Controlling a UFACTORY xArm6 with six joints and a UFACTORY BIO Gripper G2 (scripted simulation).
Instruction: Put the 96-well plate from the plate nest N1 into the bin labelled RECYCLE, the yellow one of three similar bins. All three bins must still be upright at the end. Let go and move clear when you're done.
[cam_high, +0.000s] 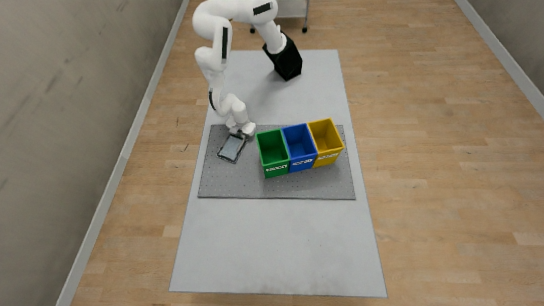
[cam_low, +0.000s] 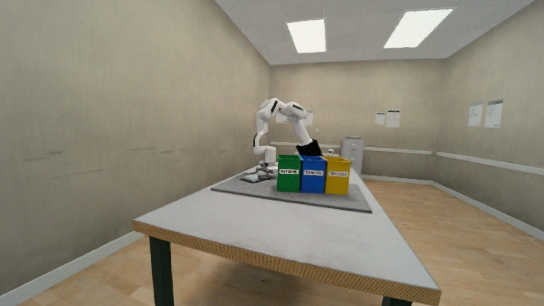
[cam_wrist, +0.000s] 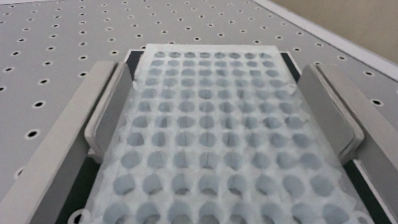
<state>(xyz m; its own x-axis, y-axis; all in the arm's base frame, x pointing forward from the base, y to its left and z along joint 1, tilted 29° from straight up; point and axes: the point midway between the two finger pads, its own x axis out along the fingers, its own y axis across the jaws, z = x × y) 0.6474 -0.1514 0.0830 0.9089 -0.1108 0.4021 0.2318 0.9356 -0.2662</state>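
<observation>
I had my arm arched high and folded down at the wrist, its end effector low, both finger pads closed in a grip, standing apart.

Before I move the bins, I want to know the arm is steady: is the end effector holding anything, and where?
Yes, the plate: the end effector grips it by its two long sides.

Worktop: pale top, dark legs. Grey perforated board lying on it. Two bright ceiling panels. Papers on walls, print unreadable. Pale upright unit at back, probably a cabinet. Wood-look floor.
</observation>
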